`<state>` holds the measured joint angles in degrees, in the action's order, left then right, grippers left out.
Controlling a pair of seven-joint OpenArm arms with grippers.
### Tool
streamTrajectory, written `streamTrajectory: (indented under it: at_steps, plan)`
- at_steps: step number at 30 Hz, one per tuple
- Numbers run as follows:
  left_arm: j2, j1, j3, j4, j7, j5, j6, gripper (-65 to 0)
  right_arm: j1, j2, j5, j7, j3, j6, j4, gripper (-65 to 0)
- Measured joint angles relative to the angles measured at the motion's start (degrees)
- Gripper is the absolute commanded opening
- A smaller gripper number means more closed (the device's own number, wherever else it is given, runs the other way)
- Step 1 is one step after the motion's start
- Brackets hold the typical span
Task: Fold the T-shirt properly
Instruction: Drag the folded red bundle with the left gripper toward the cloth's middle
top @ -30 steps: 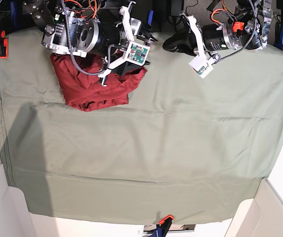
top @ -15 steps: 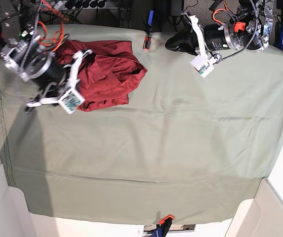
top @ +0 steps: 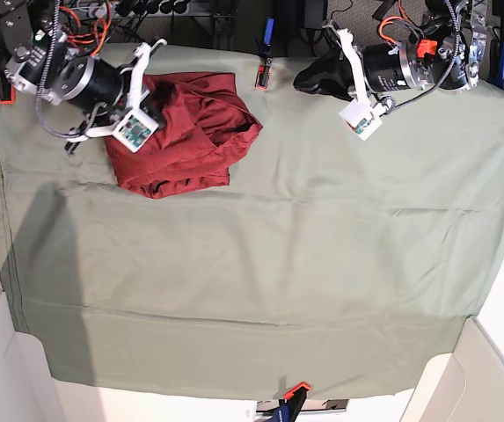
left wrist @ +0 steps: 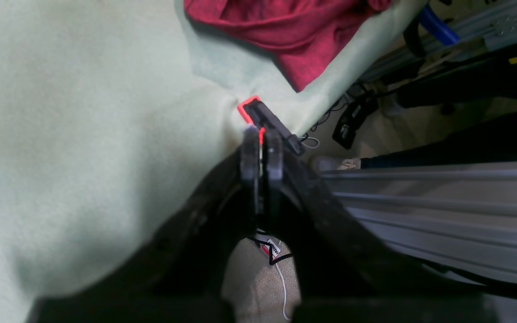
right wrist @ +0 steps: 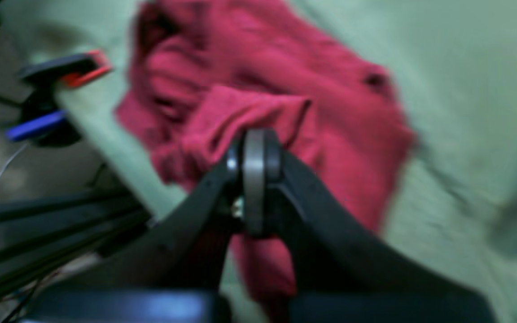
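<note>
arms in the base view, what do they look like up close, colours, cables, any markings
Both arms are black and silver metal with white brackets carrying small green circuit boards. Orange and red cables loop over the right arm; the left arm has an orange tag and coiled wiring. Each hand, right hand and left hand, has matte black curved fingers with grey pads.

T-shirt [top: 186,136]: thin dark red knit, matt, faintly heathered, rumpled. Table cloth [top: 260,264]: sage-green woven fabric, matt, softly creased. Left hand [left wrist: 261,134] and right hand [right wrist: 254,134]: matt black plastic. Clamp [left wrist: 258,116]: orange-and-black plastic. Rail [left wrist: 442,206]: brushed grey metal, slight sheen.
</note>
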<state>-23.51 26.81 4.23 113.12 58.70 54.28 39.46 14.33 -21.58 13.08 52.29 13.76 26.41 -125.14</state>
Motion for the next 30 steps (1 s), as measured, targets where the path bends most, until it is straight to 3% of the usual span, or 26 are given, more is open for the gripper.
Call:
streamTrajectory:
  at_steps: [9,14,19,24,30]
  plan:
    - [0.00,0.00,0.00,0.00,0.07,0.00,0.00,-63.6,-0.02,0.33,-1.11,-5.79,7.32,-0.02,8.07,-65.0]
    - [0.00,0.00,0.00,0.00,0.22,0.00,0.00,-63.6,-0.04,2.86,2.32,-4.74,10.34,1.40,8.13,-65.0]
    - [0.02,0.00,1.51,0.00,1.79,0.81,0.00,-63.6,0.11,3.34,3.32,-2.95,11.37,1.49,3.61,-65.0]
    - [-0.26,0.17,3.82,5.31,7.58,3.10,-0.09,-63.7,-0.20,3.80,0.61,-4.72,5.92,-0.72,-1.29,-65.0]
    - [-2.49,-0.02,-5.25,14.14,3.93,0.55,0.04,-63.7,-2.47,5.95,-0.72,-6.67,-6.36,-3.34,0.09,-65.0]
